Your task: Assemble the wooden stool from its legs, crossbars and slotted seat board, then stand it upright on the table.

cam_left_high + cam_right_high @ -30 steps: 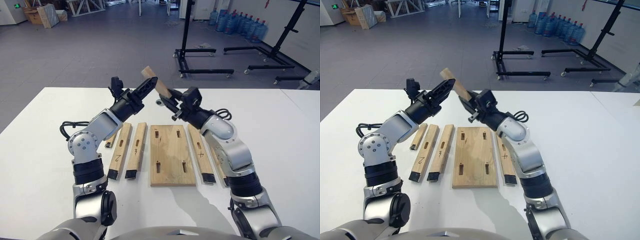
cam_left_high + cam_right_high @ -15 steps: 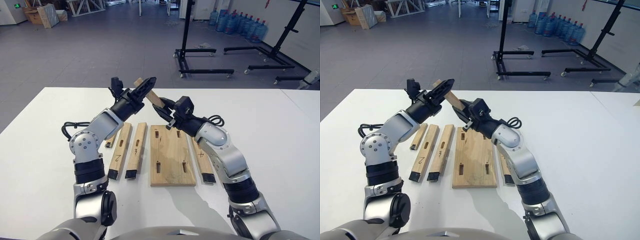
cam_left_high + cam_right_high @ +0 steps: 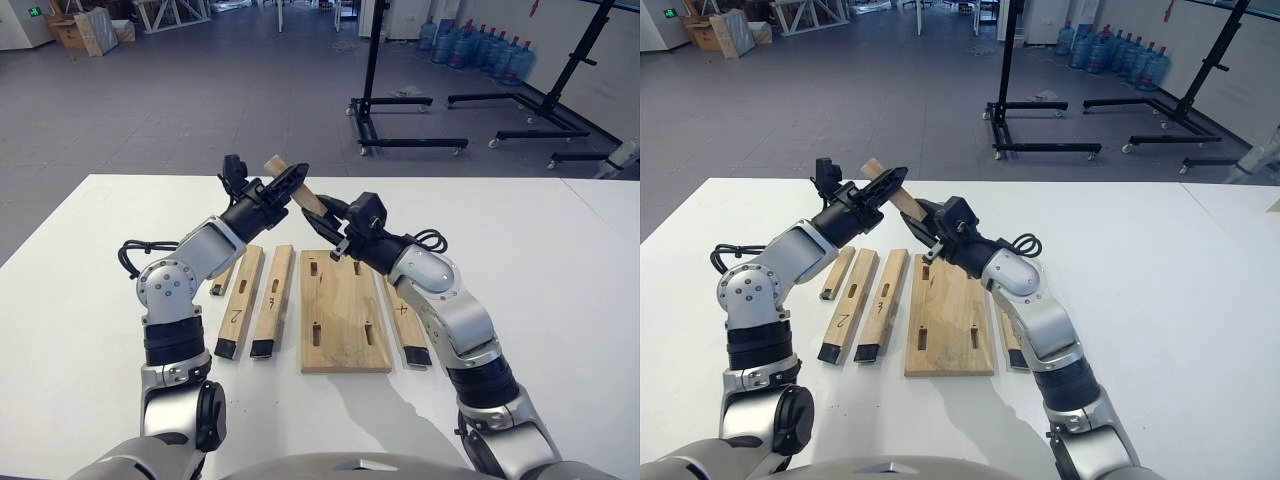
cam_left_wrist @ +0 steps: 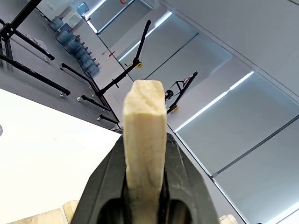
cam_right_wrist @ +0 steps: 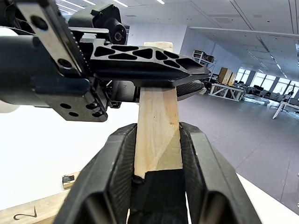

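A short wooden crossbar [image 3: 274,163] hangs tilted in the air above the table's far middle, held at both ends. My left gripper [image 3: 292,178] is shut on its upper part, seen end-on in the left wrist view [image 4: 145,126]. My right gripper [image 3: 322,207] is shut on its lower end [image 5: 159,126], with the left gripper's fingers [image 5: 154,58] crossing just above. Below them the slotted seat board [image 3: 345,310] lies flat. Two legs [image 3: 240,300] [image 3: 273,298] and a short crossbar [image 3: 221,281] lie to its left. Another leg [image 3: 403,312] lies to its right, beside one partly hidden by my right arm.
The white table [image 3: 90,270] has bare surface on both sides of the parts and toward its front edge. Beyond its far edge, black wheeled racks [image 3: 405,125] and water bottles [image 3: 480,45] stand on the floor.
My right gripper brought the wooden crossbar left and lower to my left gripper. The left gripper's fingers, open a second ago, have shut on the crossbar's upper part.
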Robot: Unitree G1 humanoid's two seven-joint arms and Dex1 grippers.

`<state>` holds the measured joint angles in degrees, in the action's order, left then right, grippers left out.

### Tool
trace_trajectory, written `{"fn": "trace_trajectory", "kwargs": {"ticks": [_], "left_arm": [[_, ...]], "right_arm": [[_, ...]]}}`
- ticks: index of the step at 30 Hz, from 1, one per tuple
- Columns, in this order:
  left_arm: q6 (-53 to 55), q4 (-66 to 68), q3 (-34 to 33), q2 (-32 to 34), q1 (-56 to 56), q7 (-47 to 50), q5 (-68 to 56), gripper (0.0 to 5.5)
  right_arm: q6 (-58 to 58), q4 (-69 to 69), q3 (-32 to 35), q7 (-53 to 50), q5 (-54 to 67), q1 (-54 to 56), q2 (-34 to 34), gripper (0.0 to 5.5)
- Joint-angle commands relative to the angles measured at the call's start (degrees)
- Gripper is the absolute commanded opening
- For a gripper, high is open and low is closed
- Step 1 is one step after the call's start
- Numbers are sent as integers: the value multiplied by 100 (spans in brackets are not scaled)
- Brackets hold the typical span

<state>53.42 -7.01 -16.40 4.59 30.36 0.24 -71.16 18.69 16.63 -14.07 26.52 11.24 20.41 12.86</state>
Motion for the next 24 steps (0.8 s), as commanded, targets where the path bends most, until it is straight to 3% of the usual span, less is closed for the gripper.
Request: {"fn": "trace_trajectory", "kwargs": {"ticks": [1,5,6,11,13,18,21,24], "left_arm": [[-111,37,5,75,1,73,145,39],[-160,66,45,169,-21,40,374,39],[-171,68,58,193,-26,12,440,39],[-287,4,219,416,-122,-188,988,39],[-328,-115,281,643,-219,-279,1300,39],[-815,-1056,354,1932,-1405,-654,2777,39],[-1223,-1073,314,1722,-1767,-703,3064,39],[-1521,-1012,270,1237,-1949,-551,3107,39]], "right_arm": [[151,84,-68,76,-19,-96,31,129],[595,129,-155,186,111,-159,100,129],[755,135,-151,169,136,-168,113,168],[1563,306,74,409,495,-86,368,260],[1778,439,381,512,613,-115,652,289],[2022,585,1707,522,863,-734,1437,402],[1983,491,1974,88,829,-868,1195,453],[1989,264,1895,-216,810,-737,876,453]]}}
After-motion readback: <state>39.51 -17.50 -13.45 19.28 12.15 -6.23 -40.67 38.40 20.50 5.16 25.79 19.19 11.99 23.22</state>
